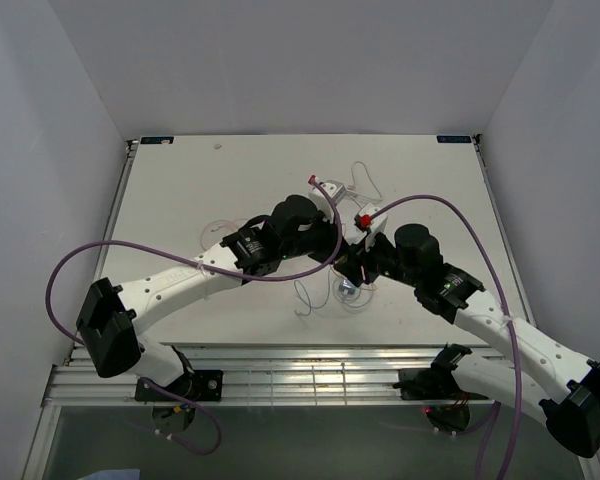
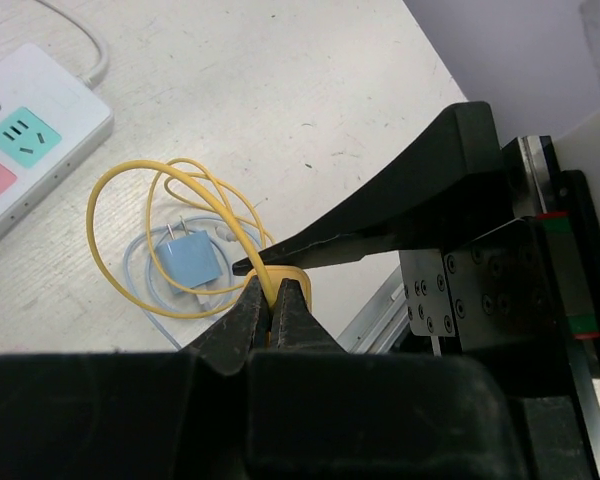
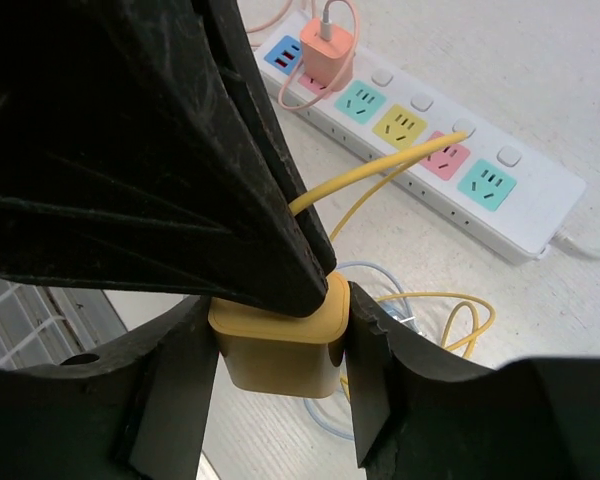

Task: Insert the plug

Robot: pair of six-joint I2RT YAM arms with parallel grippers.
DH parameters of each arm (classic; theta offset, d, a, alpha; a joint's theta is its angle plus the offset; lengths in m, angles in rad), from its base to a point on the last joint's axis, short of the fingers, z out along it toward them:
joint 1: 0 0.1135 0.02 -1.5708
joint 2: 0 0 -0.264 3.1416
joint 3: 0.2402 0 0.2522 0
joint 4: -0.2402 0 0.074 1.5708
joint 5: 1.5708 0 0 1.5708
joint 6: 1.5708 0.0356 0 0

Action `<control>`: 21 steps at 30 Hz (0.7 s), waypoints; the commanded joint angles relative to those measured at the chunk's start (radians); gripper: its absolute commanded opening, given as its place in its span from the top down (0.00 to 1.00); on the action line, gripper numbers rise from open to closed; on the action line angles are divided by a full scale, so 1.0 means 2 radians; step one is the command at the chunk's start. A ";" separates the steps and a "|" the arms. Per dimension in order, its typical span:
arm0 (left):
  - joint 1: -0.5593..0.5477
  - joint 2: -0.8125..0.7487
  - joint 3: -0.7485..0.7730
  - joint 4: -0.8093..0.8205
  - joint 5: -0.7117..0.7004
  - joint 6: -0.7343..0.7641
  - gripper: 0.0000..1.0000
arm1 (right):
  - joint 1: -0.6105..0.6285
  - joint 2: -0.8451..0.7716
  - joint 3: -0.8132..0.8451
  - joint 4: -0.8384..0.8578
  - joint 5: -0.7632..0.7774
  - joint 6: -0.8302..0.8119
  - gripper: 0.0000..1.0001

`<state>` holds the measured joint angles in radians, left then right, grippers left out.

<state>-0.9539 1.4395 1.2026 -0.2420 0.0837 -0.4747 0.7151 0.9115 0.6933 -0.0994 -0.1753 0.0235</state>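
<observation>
While aloft, plug [image 3: 277, 352] in R gripper [image 3: 280, 395].

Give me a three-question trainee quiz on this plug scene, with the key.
1. True or false: a pink plug sits in the power strip.
2. What does the left end effector pinch? A) yellow cable B) blue cable C) nothing
3. Fill in: the right end effector grips the yellow ____.
Key: 1 true; 2 A; 3 plug.
</observation>
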 commanded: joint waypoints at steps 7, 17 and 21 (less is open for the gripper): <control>-0.017 0.012 0.050 -0.019 -0.011 0.013 0.84 | 0.011 0.004 0.016 0.016 0.074 0.017 0.86; -0.015 -0.005 0.089 -0.065 -0.085 0.012 0.02 | -0.119 0.014 0.136 -0.075 0.188 0.059 0.92; -0.015 -0.015 0.107 -0.083 -0.120 0.014 0.02 | -0.376 0.108 0.254 -0.135 0.097 0.102 0.92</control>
<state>-0.9764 1.4731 1.3636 -0.3592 -0.0952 -0.4465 0.2333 1.0431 1.0264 -0.3096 0.0715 0.1379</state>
